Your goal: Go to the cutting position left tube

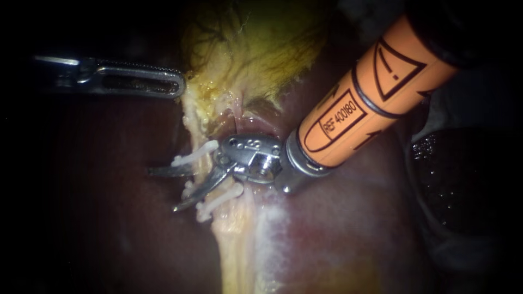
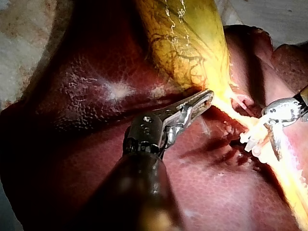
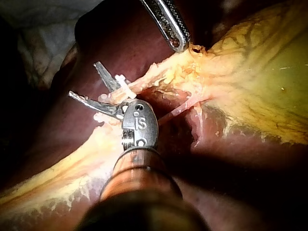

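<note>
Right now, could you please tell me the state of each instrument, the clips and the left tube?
Left instrument: shut on the edge of the gallbladder, holding it stretched.
Right instrument: blades open, one on either side of the left tube.
Clips: closed on the left tube.
Left tube: clipped, uncut where it shows.

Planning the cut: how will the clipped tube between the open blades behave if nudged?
Probably floppy: the tube is a thin, pale strand, seemingly taut only because the left instrument grips the gallbladder. Likely slippery: it looks wet. The white clips may stiffen it locally.
</note>
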Controlling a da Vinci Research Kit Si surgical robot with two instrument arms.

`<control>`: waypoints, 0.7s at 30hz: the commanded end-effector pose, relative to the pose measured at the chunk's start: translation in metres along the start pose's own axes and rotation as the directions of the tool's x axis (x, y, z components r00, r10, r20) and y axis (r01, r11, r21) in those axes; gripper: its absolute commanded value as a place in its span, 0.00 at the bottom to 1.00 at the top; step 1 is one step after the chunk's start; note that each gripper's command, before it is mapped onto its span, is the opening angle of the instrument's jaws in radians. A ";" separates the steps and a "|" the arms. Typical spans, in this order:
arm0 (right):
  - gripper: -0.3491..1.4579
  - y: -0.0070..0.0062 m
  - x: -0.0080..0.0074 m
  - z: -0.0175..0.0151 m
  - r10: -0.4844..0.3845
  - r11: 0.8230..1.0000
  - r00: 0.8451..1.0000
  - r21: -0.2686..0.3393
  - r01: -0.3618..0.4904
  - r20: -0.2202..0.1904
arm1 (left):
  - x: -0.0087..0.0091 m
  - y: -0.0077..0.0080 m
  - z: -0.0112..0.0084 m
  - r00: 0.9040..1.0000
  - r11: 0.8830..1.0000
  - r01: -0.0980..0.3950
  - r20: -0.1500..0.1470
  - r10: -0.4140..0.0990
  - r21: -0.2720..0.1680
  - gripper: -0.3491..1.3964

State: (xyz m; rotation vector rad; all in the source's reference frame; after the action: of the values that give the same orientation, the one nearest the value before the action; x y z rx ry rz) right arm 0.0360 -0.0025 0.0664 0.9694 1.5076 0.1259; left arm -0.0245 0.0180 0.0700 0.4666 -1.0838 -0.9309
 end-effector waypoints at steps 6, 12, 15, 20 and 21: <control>0.00 0.0004 0.0001 0.0003 0.042 0.999 0.999 -0.003 -0.042 -0.001 | 0.0000 0.0000 0.0000 1.000 1.000 0.000 0.000 0.000 0.000 0.00; 0.00 0.0010 -0.0004 0.0008 0.099 0.995 0.995 0.006 -0.099 0.003 | 0.0000 0.0000 0.0000 1.000 1.000 0.000 0.000 0.000 0.000 0.00; 0.00 0.0011 -0.0008 0.0007 0.103 0.995 0.995 0.005 -0.103 0.004 | 0.0000 0.0000 0.0000 1.000 1.000 0.000 0.000 0.000 0.000 0.00; 0.00 0.0012 -0.0010 0.0004 0.103 0.995 0.995 0.006 -0.103 0.005 | 0.0000 0.0000 0.0000 1.000 1.000 0.000 0.000 0.000 0.000 0.00; 0.00 0.0012 -0.0010 0.0003 0.108 0.994 0.994 0.006 -0.109 0.005 | 0.0000 0.0000 0.0000 1.000 1.000 0.000 0.000 0.000 0.000 0.00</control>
State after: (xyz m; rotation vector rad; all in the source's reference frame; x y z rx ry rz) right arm 0.0367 -0.0024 0.0679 1.0551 1.4523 0.1972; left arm -0.0245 0.0180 0.0700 0.4665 -1.0838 -0.9309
